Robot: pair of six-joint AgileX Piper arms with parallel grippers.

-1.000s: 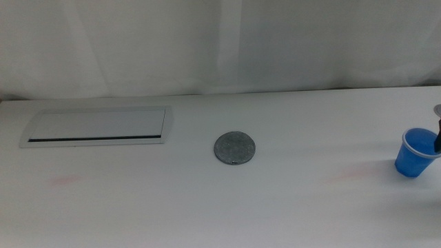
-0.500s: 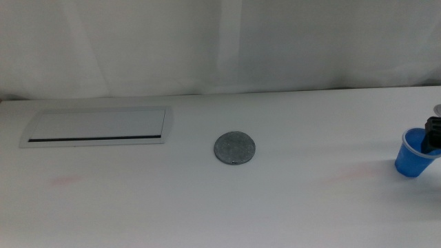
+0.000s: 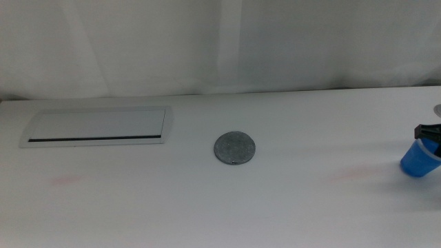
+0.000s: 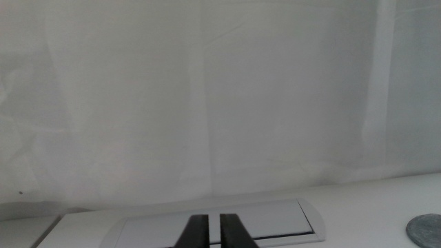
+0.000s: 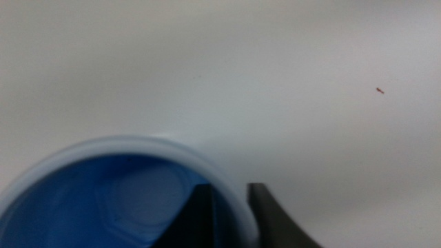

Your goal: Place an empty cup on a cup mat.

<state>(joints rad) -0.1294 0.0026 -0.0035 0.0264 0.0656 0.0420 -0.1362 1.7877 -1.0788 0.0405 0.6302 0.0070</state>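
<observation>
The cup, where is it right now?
In the middle view the cup is at the table's far right edge, well right of the cup mat, its rim pinched by the right hand.

1. The cup (image 3: 419,160) is bright blue outside and blue inside, with a pale whitish rim that shows clearly in the right wrist view (image 5: 138,186).
2. The cup mat (image 3: 235,148) is grey with a mottled, speckled surface.
3. The tabletop (image 3: 310,200) is white, with faint pinkish smudges in places.
4. The rectangular panel (image 3: 96,126) is white with a thin dark line along its near edge.
5. The right end effector (image 5: 231,213) has dark jaws.
6. The left end effector (image 4: 213,232) has dark, nearly black jaws.
7. The backdrop curtain (image 3: 220,41) is plain white.
</observation>
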